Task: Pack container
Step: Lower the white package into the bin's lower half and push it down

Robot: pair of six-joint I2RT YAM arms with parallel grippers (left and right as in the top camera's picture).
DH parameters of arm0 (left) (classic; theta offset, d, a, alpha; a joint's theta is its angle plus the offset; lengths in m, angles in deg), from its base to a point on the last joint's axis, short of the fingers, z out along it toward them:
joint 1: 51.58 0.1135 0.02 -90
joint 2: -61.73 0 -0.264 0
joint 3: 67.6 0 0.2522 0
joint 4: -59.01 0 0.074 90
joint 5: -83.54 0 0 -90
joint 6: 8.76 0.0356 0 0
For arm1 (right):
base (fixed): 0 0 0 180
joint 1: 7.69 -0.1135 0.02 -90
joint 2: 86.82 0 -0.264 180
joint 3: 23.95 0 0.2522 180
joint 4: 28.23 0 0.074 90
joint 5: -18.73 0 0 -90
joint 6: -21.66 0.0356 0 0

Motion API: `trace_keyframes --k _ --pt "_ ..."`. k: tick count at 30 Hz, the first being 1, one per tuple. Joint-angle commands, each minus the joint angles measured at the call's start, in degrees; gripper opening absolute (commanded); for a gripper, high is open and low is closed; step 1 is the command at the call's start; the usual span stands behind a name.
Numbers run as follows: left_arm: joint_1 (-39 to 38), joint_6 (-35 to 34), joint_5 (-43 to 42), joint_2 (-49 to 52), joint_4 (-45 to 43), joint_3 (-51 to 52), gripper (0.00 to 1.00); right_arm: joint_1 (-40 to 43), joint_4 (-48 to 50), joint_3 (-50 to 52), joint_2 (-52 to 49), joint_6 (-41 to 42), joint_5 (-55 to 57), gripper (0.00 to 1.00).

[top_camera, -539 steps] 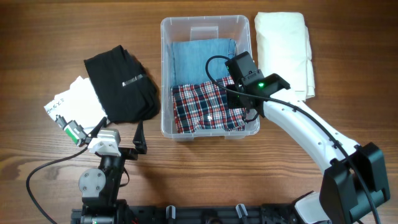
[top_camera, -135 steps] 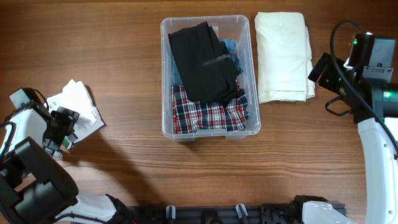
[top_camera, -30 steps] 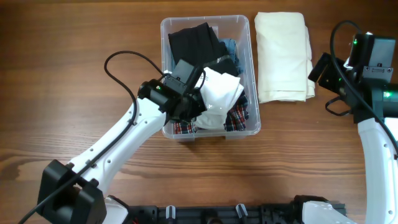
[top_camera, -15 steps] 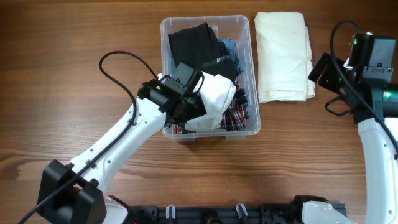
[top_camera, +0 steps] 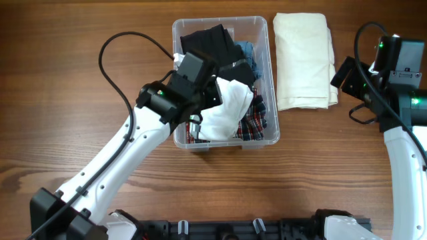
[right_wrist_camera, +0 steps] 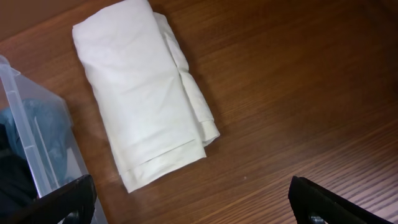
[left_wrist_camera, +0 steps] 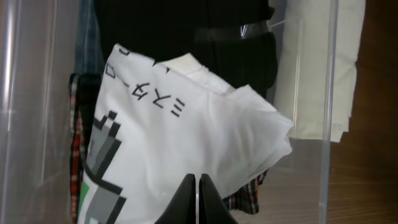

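Your left jaws are together, empty above the white shirt (left_wrist_camera: 186, 137) inside the container (top_camera: 273, 80) at the far middle of the surface (top_camera: 80, 67). Your right jaws stand apart, right of it, beside the cream cloth (right_wrist_camera: 143, 93).

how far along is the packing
Done: black garment, plaid cloth and blue cloth lie in the container. In hand: nothing; the left gripper is shut above the white printed shirt, draped over them. Left: the cream folded cloth beside the container, right gripper open nearby.
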Motion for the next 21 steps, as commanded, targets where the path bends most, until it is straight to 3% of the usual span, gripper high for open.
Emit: trace_keyframes --k 1,8,16,21 --pt "-0.31 1.38 0.98 3.06 -2.58 -0.76 0.04 0.09 0.13 -0.37 0.24 -0.7 0.59 1.0" --pt "-0.31 2.64 0.98 11.34 -8.48 -0.76 0.04 0.09 0.13 -0.37 0.24 -0.72 0.59 1.0" --pt "-0.31 4.33 0.72 28.02 -11.45 -0.76 0.04 0.09 0.13 -0.37 0.24 -0.72 0.59 1.0" --pt "-0.44 5.84 0.76 27.5 -10.75 -0.81 0.04 0.09 0.13 -0.37 0.24 -0.7 0.59 1.0"
